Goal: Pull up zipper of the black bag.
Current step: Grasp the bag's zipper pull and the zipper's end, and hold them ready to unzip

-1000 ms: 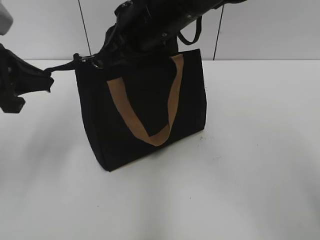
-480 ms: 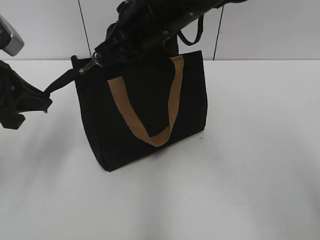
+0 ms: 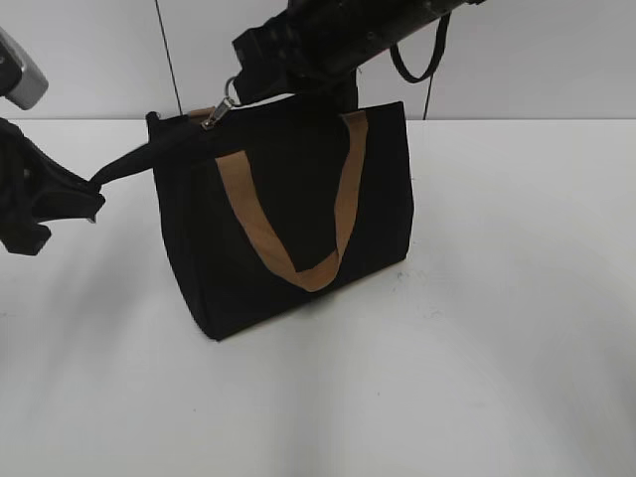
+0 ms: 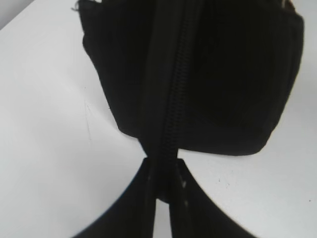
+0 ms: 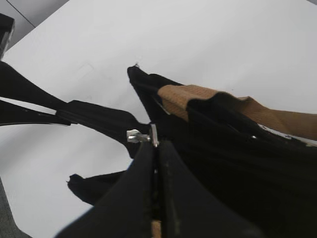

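From the exterior view, the black bag [image 3: 288, 224] stands upright on the white tabletop [image 3: 497, 348], a tan handle [image 3: 298, 224] hanging in a loop down its near face. My left hand [image 3: 91, 189] sits off to the bag's left side, pinching the end of a black tail of fabric that runs taut from the bag's upper left corner. My right hand [image 3: 243, 87] reaches in from above at the bag's top left rim, and the silvery pull [image 3: 217, 111] of the zipper [image 3: 174, 117] hangs from its tip.

In my left wrist view, my left hand [image 4: 163, 184] has its fingers pressed together on the black strip. The zip track [image 4: 176, 94] runs straight away from them across the bag's [image 4: 237, 84] dark top.

In my right wrist view, my right hand [image 5: 157, 158] is pressed together around the metal pull [image 5: 143, 136], which juts out just past the fingertips. The bag's [image 5: 237, 153] rim and a fold of tan handle [image 5: 198, 96] lie just beyond, and the black tail [image 5: 89, 119] stretches off to the left over the tabletop [image 5: 198, 39].
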### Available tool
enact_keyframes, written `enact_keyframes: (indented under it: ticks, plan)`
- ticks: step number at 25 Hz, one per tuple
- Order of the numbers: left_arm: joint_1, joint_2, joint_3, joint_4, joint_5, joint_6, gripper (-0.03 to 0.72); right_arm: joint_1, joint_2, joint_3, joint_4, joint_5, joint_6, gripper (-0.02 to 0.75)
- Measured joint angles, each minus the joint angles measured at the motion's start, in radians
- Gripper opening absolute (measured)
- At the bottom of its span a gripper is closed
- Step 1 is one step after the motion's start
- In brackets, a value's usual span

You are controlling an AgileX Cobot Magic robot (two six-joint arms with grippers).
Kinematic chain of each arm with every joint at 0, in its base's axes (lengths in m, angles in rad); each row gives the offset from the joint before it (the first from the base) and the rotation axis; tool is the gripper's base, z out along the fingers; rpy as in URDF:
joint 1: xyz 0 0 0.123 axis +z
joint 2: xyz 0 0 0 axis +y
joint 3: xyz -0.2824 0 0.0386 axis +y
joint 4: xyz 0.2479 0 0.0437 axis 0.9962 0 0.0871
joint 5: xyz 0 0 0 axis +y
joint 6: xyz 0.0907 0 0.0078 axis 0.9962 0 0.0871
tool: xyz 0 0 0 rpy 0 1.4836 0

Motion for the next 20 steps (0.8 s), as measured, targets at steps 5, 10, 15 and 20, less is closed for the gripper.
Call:
enact_keyframes:
  ticks: [5, 10, 15, 20]
  plan:
    - [-0.003, 0.000, 0.000, 0.007, 0.000, 0.000, 0.033, -0.065, 0.000, 0.000, -0.031, 0.011, 0.000, -0.001]
    - [-0.003, 0.000, 0.000, 0.010, 0.000, 0.000, 0.033, -0.142, 0.000, 0.000, -0.061, 0.011, 0.001, -0.001]
    - [-0.003, 0.000, 0.000, 0.015, 0.000, 0.000, 0.033, -0.220, -0.001, 0.000, -0.070, 0.011, 0.001, -0.001]
    - [-0.004, 0.000, 0.000, 0.006, -0.001, 0.000, 0.033, -0.263, -0.001, 0.000, -0.077, 0.038, 0.001, -0.001]
